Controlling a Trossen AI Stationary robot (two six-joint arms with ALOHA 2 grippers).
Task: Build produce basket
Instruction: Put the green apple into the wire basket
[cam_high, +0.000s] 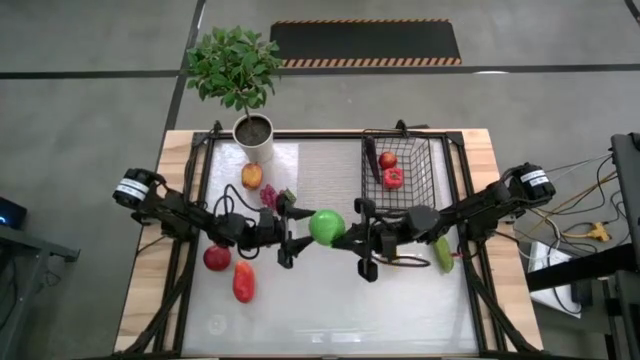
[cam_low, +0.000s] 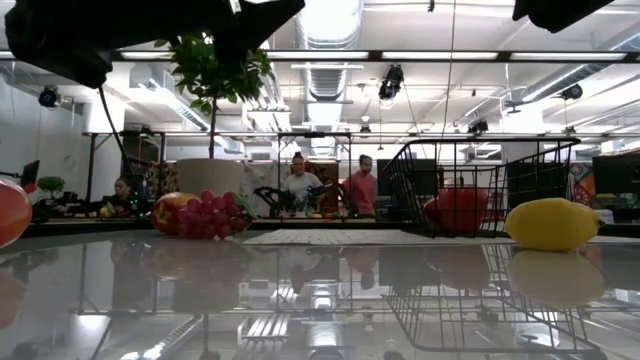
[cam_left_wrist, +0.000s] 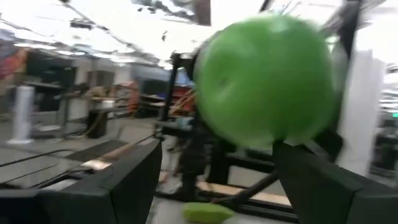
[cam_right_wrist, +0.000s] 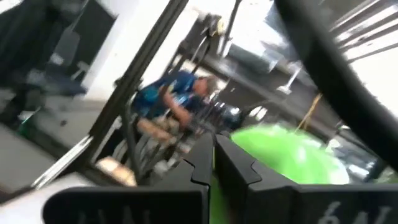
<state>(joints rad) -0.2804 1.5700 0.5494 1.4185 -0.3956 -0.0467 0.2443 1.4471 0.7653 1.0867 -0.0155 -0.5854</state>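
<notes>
A green apple (cam_high: 326, 226) hangs above the middle of the table between my two grippers. My right gripper (cam_high: 352, 236) comes from the table's right and is shut at the apple (cam_right_wrist: 292, 155). My left gripper (cam_high: 296, 236) comes from the left and stands open. Its fingers (cam_left_wrist: 311, 186) are wide apart just short of the apple (cam_left_wrist: 267, 81); whether one fingertip touches it, I cannot tell. The black wire basket (cam_high: 415, 150) stands at the far right. It holds two red pieces (cam_high: 393, 178) and a dark one (cam_high: 372, 158). My right gripper is shut on the green apple at the side facing it (cam_right_wrist: 264, 144). Its own fingers (cam_right_wrist: 242, 177) hide which part they pinch. They come from the table's right, tipped slightly upward. The apple is lifted clear of the table.
A white plant pot (cam_high: 254, 135) stands at the far left. Near it lie an orange fruit (cam_high: 251, 176) and purple grapes (cam_high: 270, 195). A red apple (cam_high: 217, 258) and a red pepper (cam_high: 243, 282) lie under the left arm. A yellow lemon (cam_low: 553, 224) lies at the right. People stand beyond the table.
</notes>
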